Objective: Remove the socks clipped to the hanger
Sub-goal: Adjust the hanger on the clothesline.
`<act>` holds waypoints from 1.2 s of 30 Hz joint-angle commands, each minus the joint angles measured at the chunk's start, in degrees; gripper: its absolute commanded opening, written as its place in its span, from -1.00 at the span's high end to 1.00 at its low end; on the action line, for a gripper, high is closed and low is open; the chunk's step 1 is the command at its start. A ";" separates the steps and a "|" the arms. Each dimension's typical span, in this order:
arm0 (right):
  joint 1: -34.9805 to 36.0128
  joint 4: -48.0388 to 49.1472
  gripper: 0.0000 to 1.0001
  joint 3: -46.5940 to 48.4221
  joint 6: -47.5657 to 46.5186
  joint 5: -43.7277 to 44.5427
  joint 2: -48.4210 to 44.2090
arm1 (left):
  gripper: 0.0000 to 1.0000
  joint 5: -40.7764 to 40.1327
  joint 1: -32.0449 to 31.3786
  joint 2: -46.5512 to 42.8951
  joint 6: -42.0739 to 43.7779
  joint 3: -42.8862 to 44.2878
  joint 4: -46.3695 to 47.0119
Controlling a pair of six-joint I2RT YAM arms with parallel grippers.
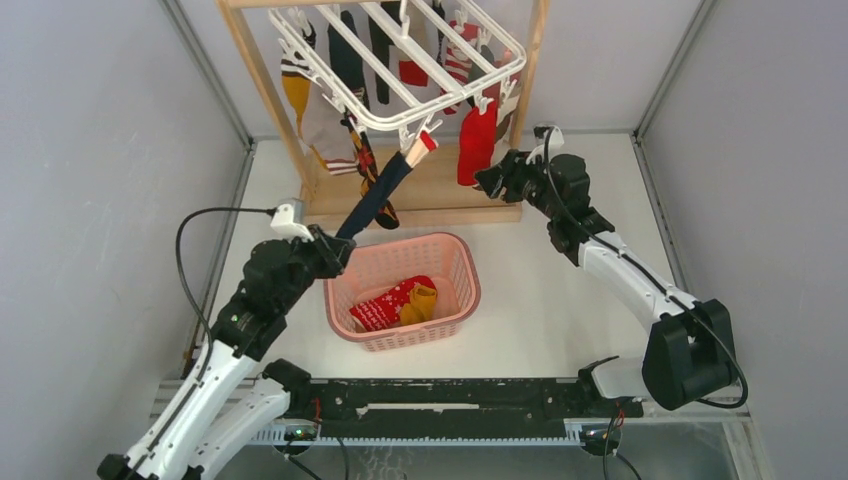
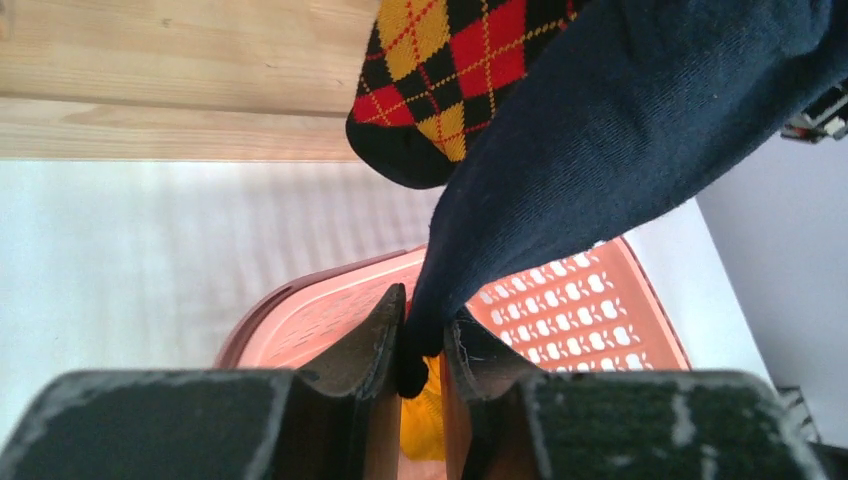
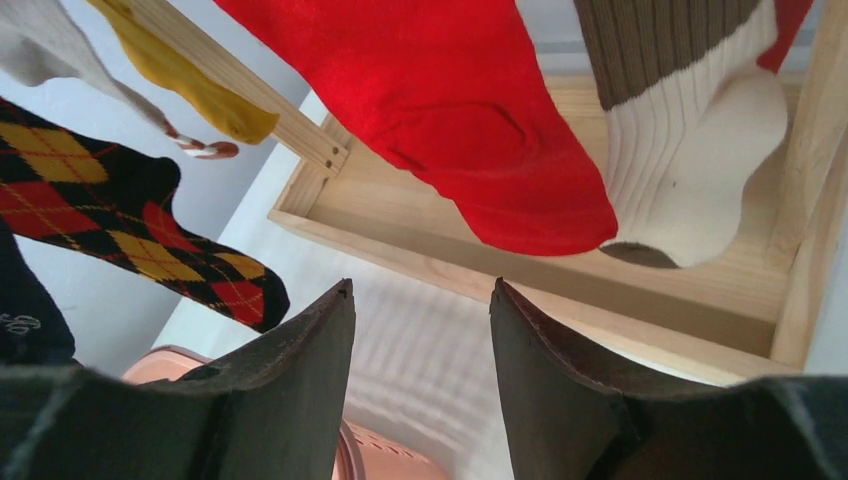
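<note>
The white hanger point(image 1: 440, 95) hangs tilted from the wooden stand with several socks clipped to it. My left gripper point(image 1: 338, 250) point(image 2: 425, 340) is shut on the toe of a navy sock point(image 1: 385, 190) point(image 2: 620, 130), which stretches taut up to a clip on the frame's front edge. An argyle sock point(image 2: 450, 70) point(image 3: 120, 215) hangs just behind it. My right gripper point(image 1: 492, 180) point(image 3: 420, 300) is open and empty, just below a red sock point(image 1: 477, 145) point(image 3: 440, 110) and a brown-banded cream sock point(image 3: 680, 150).
A pink basket point(image 1: 455, 255) point(image 2: 600, 300) sits below the hanger, holding a red patterned sock point(image 1: 385, 305) and a mustard sock point(image 1: 420, 300) point(image 2: 420, 420). The wooden stand's base point(image 1: 440, 195) point(image 3: 560, 270) and uprights stand behind it. Grey walls close in both sides.
</note>
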 commanded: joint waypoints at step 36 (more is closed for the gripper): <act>1.25 13.25 -0.47 1.61 -9.78 0.08 -0.53 | 0.48 12.82 23.59 -5.93 -5.03 -1.18 -0.98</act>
